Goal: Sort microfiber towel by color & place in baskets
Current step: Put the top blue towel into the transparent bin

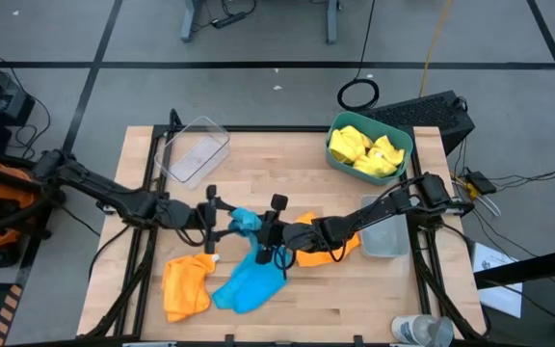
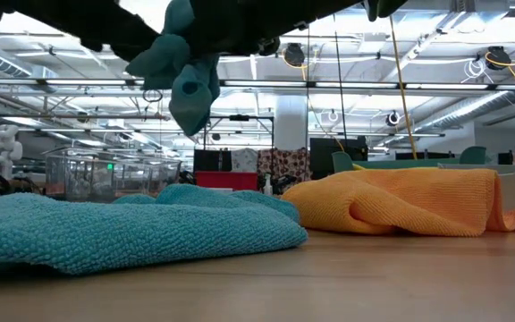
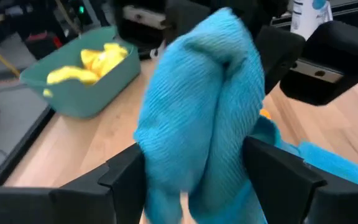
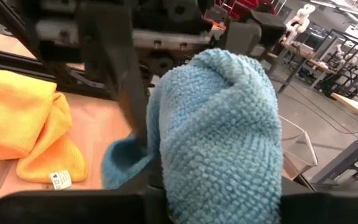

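A blue towel (image 1: 246, 221) is held up off the table (image 1: 287, 154) near its centre, clamped between the fingers of the right end effector; the left end effector is pressed in at the towel's 9 o'clock side, and its wrist view shows the same cloth bunched between its own fingers, but they are still part open around it; this is judged to be a handover between the arms, or a way of pulling one blue cloth free of the other. A second blue towel (image 1: 249, 284) is left flat on the table at 6 o'clock of the lifted one; an orange towel (image 1: 187, 284) lies at 8 o'clock, and another orange towel (image 1: 321, 246) lies under the right arm at 4 o'clock.

The teal basket (image 1: 405, 140), at the table's 2 o'clock corner, is filled with the yellow towels (image 1: 364, 152); the clear basket (image 1: 196, 149), at 11 o'clock, is seen with no towel in it; the small grey basket (image 1: 385, 241), at the 3 o'clock edge, is partly hidden by the right arm, and no cloth is made out in it; blue and orange are therefore judged still unsorted.
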`<action>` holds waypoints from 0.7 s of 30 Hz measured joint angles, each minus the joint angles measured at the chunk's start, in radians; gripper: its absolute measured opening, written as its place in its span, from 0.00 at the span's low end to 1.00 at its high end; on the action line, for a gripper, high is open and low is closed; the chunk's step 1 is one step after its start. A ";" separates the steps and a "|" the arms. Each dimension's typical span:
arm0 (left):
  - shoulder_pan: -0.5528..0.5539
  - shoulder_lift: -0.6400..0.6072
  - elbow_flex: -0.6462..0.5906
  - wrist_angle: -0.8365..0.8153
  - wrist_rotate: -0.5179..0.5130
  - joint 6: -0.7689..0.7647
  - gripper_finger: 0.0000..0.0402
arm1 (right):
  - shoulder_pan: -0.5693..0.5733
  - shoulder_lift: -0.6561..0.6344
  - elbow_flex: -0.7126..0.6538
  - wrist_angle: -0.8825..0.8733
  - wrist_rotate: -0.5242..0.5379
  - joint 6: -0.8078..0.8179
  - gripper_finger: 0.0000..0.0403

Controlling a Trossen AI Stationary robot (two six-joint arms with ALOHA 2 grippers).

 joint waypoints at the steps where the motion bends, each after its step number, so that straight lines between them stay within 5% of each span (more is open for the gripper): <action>1: 0.000 0.027 0.000 0.037 0.000 0.019 0.63 | 0.000 0.000 0.000 0.001 0.000 0.000 0.22; 12: 0.001 0.167 0.000 0.136 -0.010 0.087 0.58 | 0.001 0.001 -0.002 -0.003 -0.004 0.040 0.22; 21: 0.001 0.167 0.000 0.098 -0.001 0.087 0.15 | 0.001 0.001 -0.001 -0.032 0.002 0.108 0.46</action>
